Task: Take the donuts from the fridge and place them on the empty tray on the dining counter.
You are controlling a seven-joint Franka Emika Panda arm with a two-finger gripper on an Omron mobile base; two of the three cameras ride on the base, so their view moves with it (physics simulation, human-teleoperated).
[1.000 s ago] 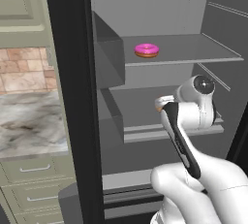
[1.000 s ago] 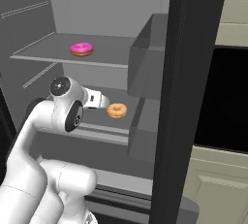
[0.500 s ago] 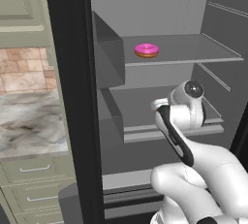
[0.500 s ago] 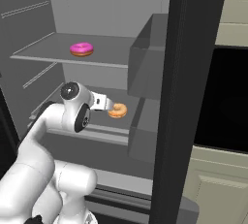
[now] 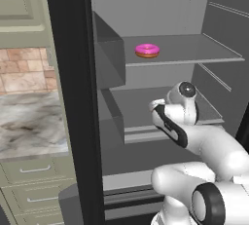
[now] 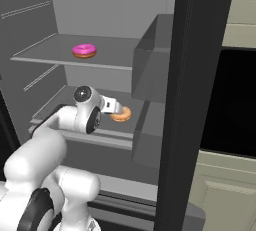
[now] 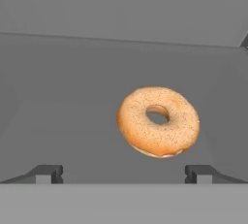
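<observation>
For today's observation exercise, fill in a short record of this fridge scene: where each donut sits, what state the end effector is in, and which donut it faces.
fridge: door open, grey shelves inside
pink donut: flat on the upper shelf, untouched
orange-tan donut: on the lower shelf, just ahead of the fingertips
end effector: open, holding nothing, pointed at the orange-tan donut
fingertips: set wide apart, short of the donut
arm: reaching into the lower shelf space
task progress: neither donut picked up yet
</observation>
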